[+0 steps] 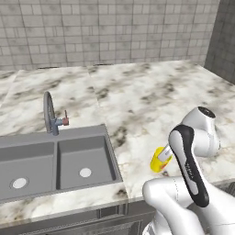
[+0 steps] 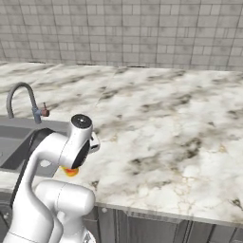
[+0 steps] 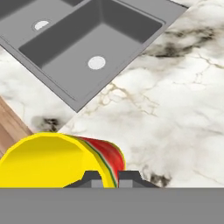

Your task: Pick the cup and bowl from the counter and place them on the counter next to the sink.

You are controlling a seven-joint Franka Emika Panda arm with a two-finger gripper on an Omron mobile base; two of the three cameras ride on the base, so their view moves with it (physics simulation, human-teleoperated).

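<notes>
The yellow cup with a red-orange pattern lies tilted in my gripper, whose fingertips are shut on its wall at the rim. In the left base view the cup sits low over the white marble counter, just right of the sink and near the counter's front edge. A sliver of the cup peeks out under my arm in the right base view. Whether it touches the counter I cannot tell. The bowl is out of view.
The grey double-basin sink has a curved faucet with a red handle behind it. A tiled wall closes the back and the right side. Wooden floor shows past the counter's front edge.
</notes>
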